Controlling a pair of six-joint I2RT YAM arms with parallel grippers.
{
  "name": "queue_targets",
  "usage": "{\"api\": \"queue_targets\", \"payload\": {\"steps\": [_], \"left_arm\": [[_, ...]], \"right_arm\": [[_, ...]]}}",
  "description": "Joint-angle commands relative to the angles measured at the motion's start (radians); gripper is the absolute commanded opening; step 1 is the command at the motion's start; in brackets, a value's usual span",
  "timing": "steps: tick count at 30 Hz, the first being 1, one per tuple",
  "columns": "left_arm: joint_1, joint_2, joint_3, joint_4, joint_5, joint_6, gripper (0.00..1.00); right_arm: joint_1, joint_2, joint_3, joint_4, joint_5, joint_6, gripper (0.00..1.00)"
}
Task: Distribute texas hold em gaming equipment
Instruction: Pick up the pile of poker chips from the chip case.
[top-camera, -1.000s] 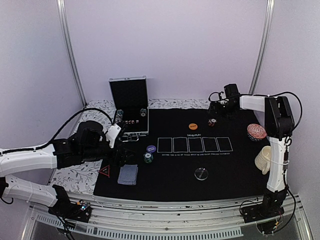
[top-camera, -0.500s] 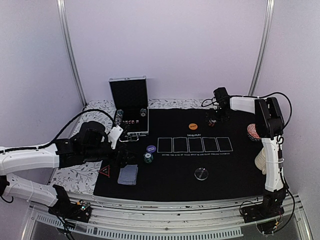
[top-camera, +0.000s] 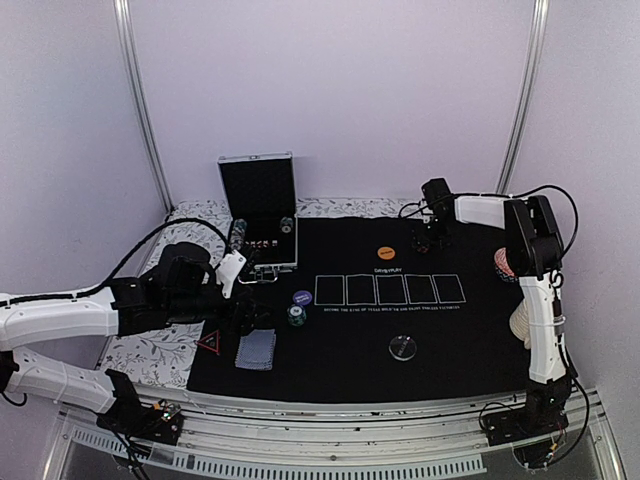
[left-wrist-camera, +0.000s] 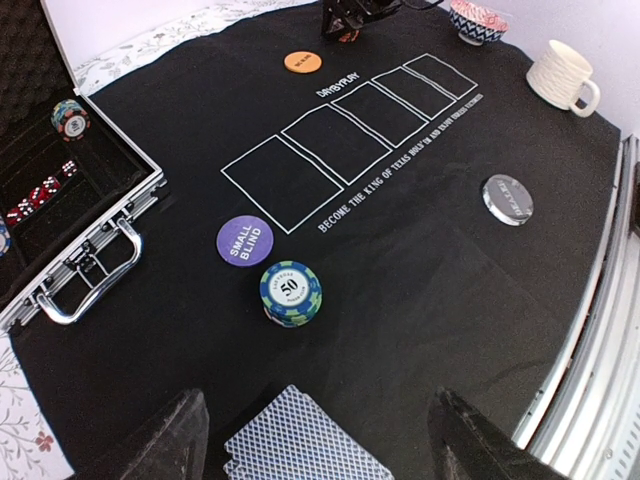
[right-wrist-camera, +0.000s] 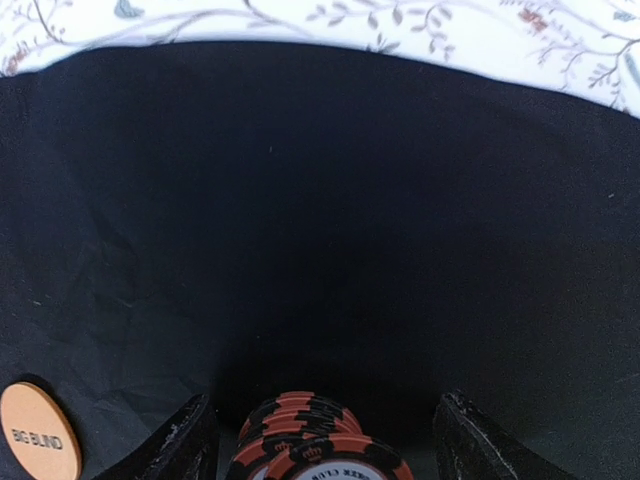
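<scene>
Top external view, taking 12 o'clock as the far wall: at the left we see the left claw (top-camera: 248, 318) low over the black mat (top-camera: 450, 340) near its 8 o'clock edge. The left wrist view shows its fingers (left-wrist-camera: 180, 440) spread wide and gripping nothing, with the playing cards (left-wrist-camera: 300, 448) lying face down between and below them; we cannot tell whether they touch. The red triangle marker (top-camera: 209, 342) lies just at 9 o'clock of the cards. An open case (top-camera: 258, 210) sits at the mat's 11 o'clock corner. At 1 o'clock of the cards a purple disc (left-wrist-camera: 244, 240) lies flat, with a green-blue chip stack (left-wrist-camera: 291, 293) just beside it at 6 o'clock. Five white rectangles (top-camera: 390, 289) cross the mat's middle, with the orange disc (top-camera: 386, 254) at their 12 o'clock and the clear disc (top-camera: 403, 347) at their 6 o'clock. At the mat's 1 o'clock the right claw (right-wrist-camera: 325, 398) straddles the red-black chips (right-wrist-camera: 310, 455), its jaws parted, a sliver of mat showing on either side of the stack. A bowl (top-camera: 508, 262) and a mug (top-camera: 525, 320) stand at the 3 o'clock edge.
</scene>
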Motion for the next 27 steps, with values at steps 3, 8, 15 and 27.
{"api": "queue_targets", "payload": {"steps": [3,8,15,27], "left_arm": [[0.019,-0.005,-0.005,0.014,0.011,0.013,0.78],[0.02,0.001,-0.004,0.011,0.01,0.013,0.78],[0.02,-0.001,-0.003,0.009,0.009,0.013,0.78],[0.021,-0.003,0.004,0.009,0.011,0.018,0.78]], "right_arm": [[0.012,0.039,0.022,-0.007,-0.007,-0.003,0.76],[0.015,0.044,0.024,-0.007,0.003,-0.005,0.63],[0.022,0.044,0.03,-0.015,0.02,-0.009,0.45],[0.023,0.015,0.028,-0.03,0.017,-0.011,1.0]]}}
